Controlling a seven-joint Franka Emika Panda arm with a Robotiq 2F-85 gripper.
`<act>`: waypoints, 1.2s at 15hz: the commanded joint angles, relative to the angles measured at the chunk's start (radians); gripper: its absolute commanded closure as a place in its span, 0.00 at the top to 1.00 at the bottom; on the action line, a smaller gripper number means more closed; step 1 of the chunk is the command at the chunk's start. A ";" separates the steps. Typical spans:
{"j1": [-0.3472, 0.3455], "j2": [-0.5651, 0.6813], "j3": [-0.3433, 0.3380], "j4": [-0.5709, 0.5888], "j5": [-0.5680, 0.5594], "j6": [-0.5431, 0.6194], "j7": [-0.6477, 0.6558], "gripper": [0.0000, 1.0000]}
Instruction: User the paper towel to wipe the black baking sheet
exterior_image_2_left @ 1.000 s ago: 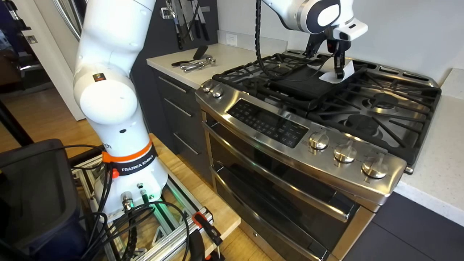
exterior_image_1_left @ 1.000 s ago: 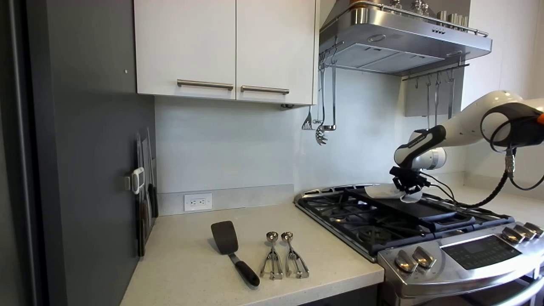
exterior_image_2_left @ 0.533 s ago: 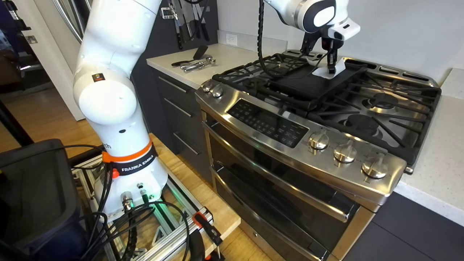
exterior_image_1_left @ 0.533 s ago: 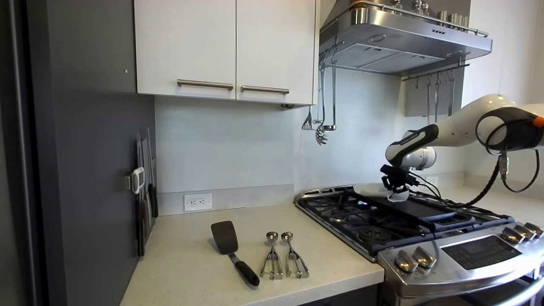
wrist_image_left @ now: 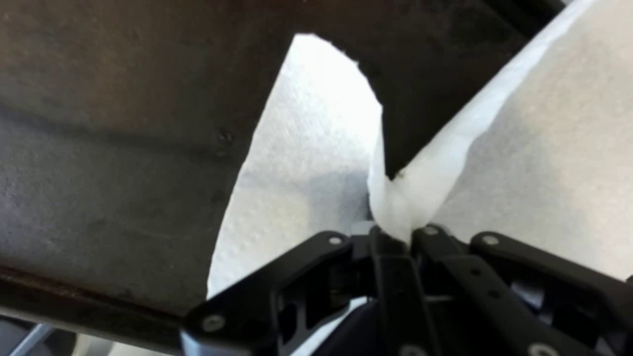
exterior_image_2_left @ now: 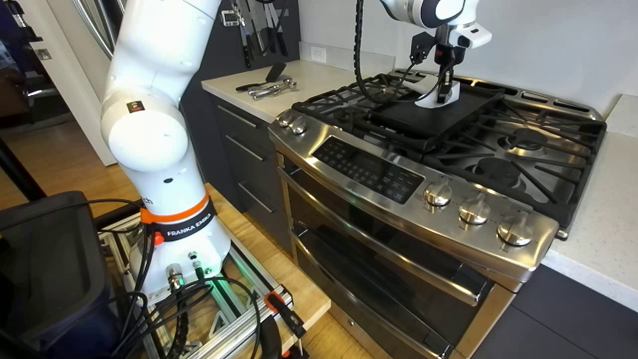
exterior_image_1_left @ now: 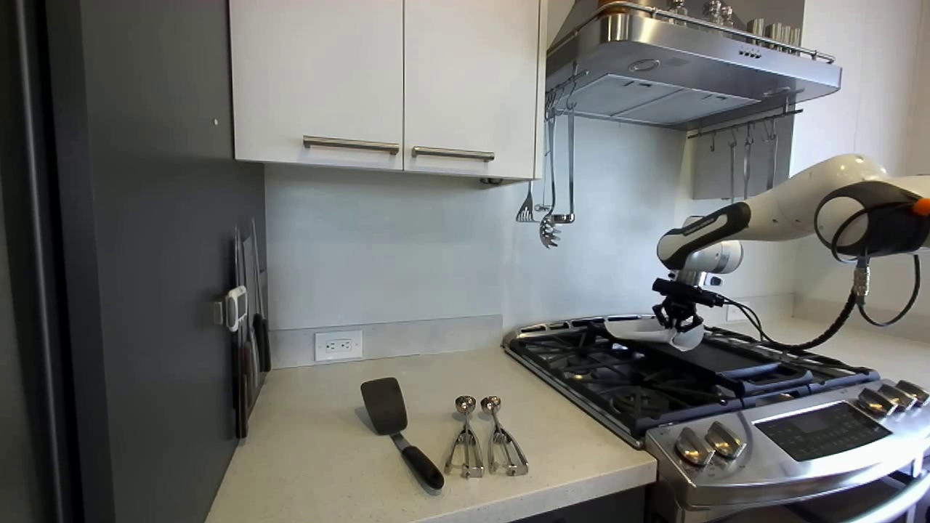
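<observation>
The paper towel [exterior_image_1_left: 636,331] is a white, creased sheet pinched at its middle, with loose flaps spreading to both sides. My gripper [exterior_image_1_left: 679,327] is shut on it and points down over the far part of the black baking sheet [exterior_image_1_left: 716,359]. In an exterior view the towel [exterior_image_2_left: 429,101] hangs below the gripper [exterior_image_2_left: 442,97] against the dark sheet [exterior_image_2_left: 461,117]. In the wrist view the fingers close on the towel fold [wrist_image_left: 395,207], and one flap [wrist_image_left: 306,148] lies over the stained baking sheet [wrist_image_left: 123,207]. The towel's underside is hidden.
The baking sheet sits amid black stove grates [exterior_image_2_left: 538,159]. The wall rises behind the stove. Cables hang from the arm. A black spatula [exterior_image_1_left: 385,407] and two metal scoops [exterior_image_1_left: 465,443] lie on the counter [exterior_image_1_left: 327,450]. A range hood [exterior_image_1_left: 697,65] is above.
My gripper has moved with the towel leftward in both exterior views, over the baking sheet. In the last half second the hand has turned more upright. The towel has stayed in the grip.
</observation>
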 commanded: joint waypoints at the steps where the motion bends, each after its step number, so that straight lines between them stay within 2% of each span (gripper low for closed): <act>1: 0.005 0.007 -0.014 0.015 -0.030 -0.028 -0.016 0.00; 4: 0.002 0.004 -0.015 0.020 -0.038 -0.030 -0.022 0.03; 5: 0.002 0.002 -0.015 0.023 -0.039 -0.030 -0.024 0.28; 7: -0.001 -0.005 -0.015 0.027 -0.034 -0.028 -0.032 0.31; 16: -0.021 -0.069 -0.005 0.063 -0.002 -0.135 -0.058 0.98; 18: -0.023 -0.089 -0.005 0.061 0.002 -0.168 -0.075 1.00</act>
